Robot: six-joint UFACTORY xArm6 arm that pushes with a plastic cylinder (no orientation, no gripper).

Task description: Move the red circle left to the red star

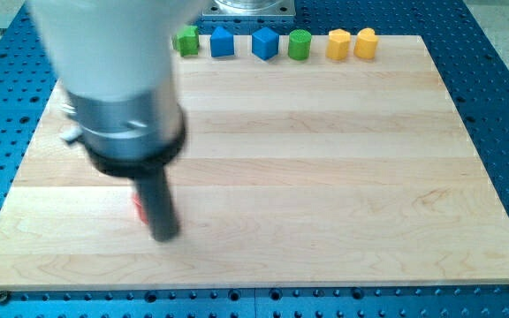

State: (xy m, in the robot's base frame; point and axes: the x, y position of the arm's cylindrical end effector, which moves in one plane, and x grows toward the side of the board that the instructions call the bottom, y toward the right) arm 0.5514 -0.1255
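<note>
My tip (165, 235) is at the lower left of the wooden board (325, 177). A sliver of a red block (137, 206) shows just to the left of the rod, touching or nearly touching it; its shape cannot be made out. The arm's white and dark body hides much of the board's left side. Only this one red piece is visible.
Along the view's top edge stand a green block (186, 40), a blue block (223, 42), a blue cube (264, 43), a green cylinder (300, 43), a yellow block (338, 43) and a yellow heart-like block (366, 42).
</note>
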